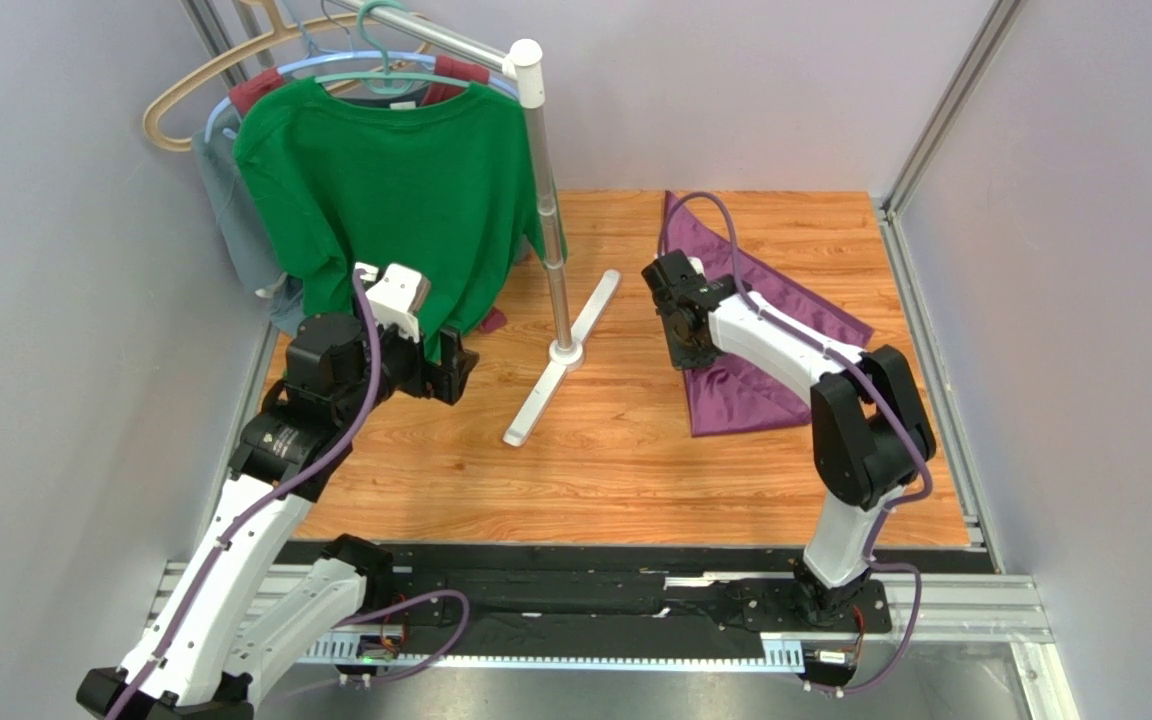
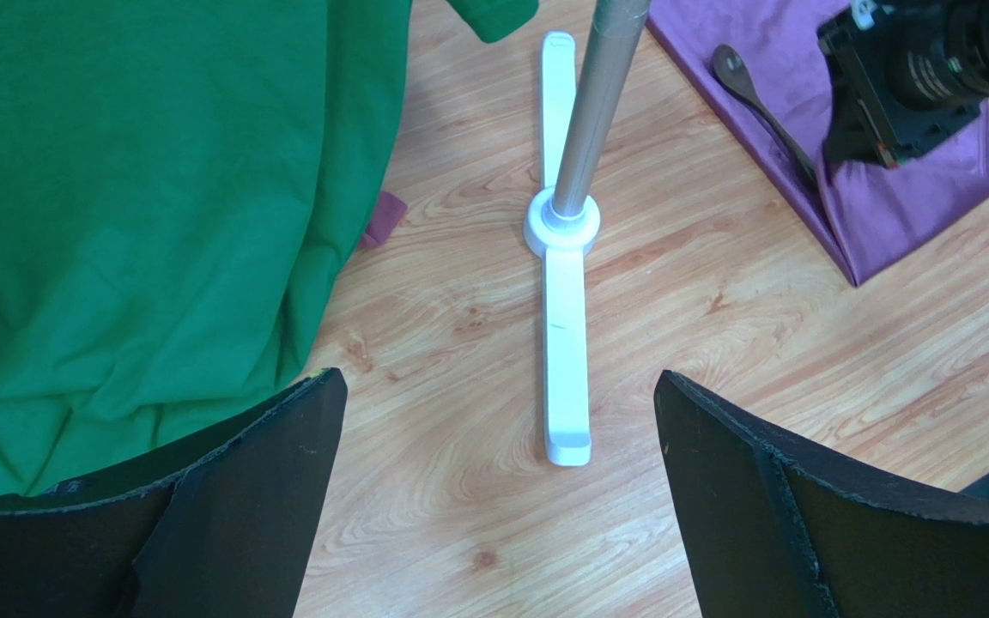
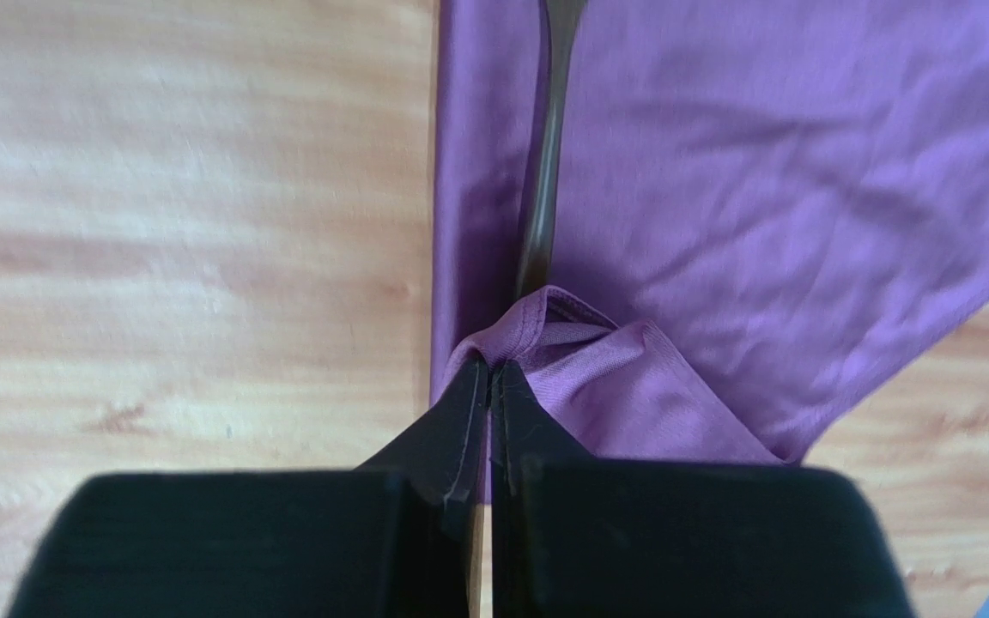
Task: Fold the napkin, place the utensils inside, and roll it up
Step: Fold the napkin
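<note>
Wooden table (image 1: pixel 657 450). The folded purple napkin (image 3: pixel 745 193) spreads ahead of the right hand (image 3: pixel 487 374), which is closed, pinching the cloth's near edge. The left hand (image 2: pixel 500 380) gapes empty, well apart. The spoon (image 3: pixel 545 168) lies on the napkin just beyond that pinch. Rolling looks barely begun.

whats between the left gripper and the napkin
The clothes rack's white foot and grey pole lie between the open left gripper and the napkin. The left wrist view shows it best.
</note>
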Robot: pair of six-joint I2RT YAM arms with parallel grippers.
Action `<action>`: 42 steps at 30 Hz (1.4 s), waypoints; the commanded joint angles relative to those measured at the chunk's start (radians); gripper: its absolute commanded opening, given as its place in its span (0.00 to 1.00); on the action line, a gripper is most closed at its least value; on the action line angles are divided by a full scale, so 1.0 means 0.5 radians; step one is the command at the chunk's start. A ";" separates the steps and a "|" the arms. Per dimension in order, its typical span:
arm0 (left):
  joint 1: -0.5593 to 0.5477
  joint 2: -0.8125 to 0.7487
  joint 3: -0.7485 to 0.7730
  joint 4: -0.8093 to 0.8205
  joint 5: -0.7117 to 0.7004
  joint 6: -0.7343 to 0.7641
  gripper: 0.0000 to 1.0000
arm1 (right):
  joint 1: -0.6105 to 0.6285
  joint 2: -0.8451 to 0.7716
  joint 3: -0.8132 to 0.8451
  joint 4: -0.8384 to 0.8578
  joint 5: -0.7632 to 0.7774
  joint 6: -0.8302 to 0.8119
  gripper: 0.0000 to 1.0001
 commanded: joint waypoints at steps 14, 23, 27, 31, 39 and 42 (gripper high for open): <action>0.016 0.080 -0.008 0.026 -0.044 0.021 0.99 | -0.180 0.412 0.537 0.309 0.179 -0.365 0.00; 0.028 0.099 -0.008 0.026 -0.044 0.021 0.99 | -0.220 0.553 0.681 0.450 0.204 -0.500 0.00; 0.028 0.111 -0.008 0.026 -0.037 0.021 0.99 | -0.220 0.626 0.767 0.457 0.186 -0.515 0.00; 0.031 0.120 -0.008 0.026 -0.037 0.021 0.99 | -0.223 0.694 0.829 0.463 0.170 -0.577 0.00; 0.034 0.139 -0.008 0.026 -0.034 0.021 0.99 | -0.223 0.789 0.887 0.469 0.173 -0.610 0.00; 0.037 0.139 -0.008 0.026 -0.037 0.021 0.99 | -0.226 0.801 0.893 0.472 0.164 -0.610 0.00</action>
